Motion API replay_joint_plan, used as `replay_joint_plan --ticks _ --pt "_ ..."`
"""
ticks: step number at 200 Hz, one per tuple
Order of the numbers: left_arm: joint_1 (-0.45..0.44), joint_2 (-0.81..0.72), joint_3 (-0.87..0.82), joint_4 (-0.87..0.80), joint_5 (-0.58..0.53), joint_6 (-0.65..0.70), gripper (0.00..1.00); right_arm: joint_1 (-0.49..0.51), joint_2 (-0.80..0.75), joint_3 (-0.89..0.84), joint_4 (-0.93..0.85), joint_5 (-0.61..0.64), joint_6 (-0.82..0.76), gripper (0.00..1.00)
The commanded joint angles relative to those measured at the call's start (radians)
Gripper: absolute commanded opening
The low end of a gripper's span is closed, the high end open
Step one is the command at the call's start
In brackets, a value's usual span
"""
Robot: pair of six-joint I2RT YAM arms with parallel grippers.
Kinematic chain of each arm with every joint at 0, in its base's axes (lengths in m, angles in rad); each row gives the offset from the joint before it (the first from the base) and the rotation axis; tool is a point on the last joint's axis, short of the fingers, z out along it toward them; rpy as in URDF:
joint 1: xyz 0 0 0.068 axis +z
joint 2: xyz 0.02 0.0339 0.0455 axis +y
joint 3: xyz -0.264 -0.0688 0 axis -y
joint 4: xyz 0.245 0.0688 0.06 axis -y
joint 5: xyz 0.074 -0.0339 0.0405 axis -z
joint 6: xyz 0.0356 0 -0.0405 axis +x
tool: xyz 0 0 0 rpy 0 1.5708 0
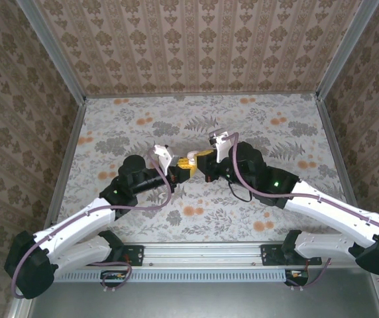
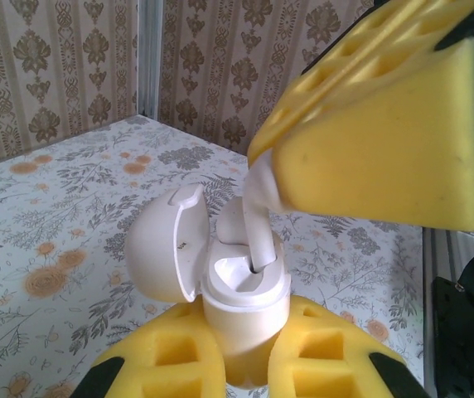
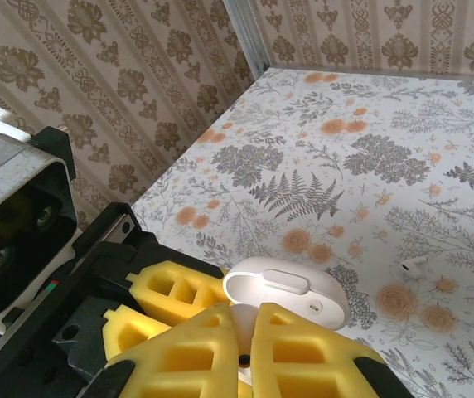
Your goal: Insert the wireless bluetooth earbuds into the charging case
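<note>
Floral tabletop [image 1: 242, 126], patterned walls [image 1: 196, 46]. My L gripper [image 2: 245, 336]: clenched on charging case [image 2: 245, 294], lid [image 2: 164, 245] flipped open. My R gripper [image 3: 244, 332]: clamped on earbud [image 2: 258, 203], stem tip down in case well; bud head hidden betw pads. Top view: case & bud too small to make out. R wrist cam adds 2nd earbud [image 3: 411, 265], loose on table, apart from case.

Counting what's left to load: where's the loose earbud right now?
In the right wrist view, the loose earbud lies on the floral table, to the right of the open charging case, apart from it.
</note>
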Motion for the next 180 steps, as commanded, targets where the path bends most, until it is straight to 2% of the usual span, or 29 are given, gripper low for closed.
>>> replay_joint_plan --ticks 1,71,133,151,180 --pt "0.0 -0.028 0.022 0.081 -0.018 -0.02 0.0 0.006 -0.013 -0.024 -0.03 0.029 -0.017 0.08" --pt "-0.001 -0.028 0.029 0.085 -0.033 -0.028 0.0 0.005 0.02 -0.018 -0.061 -0.017 0.002 0.08" --pt "-0.001 -0.028 0.029 0.081 -0.039 -0.028 0.0 0.006 0.057 0.012 -0.139 -0.007 0.042 0.09" --pt "-0.002 -0.03 0.028 0.078 -0.041 -0.027 0.0 0.005 0.068 0.028 -0.161 -0.018 0.061 0.15" --pt "-0.002 -0.034 0.025 0.074 -0.045 -0.028 0.0 0.006 0.072 0.078 -0.213 -0.031 0.108 0.32"
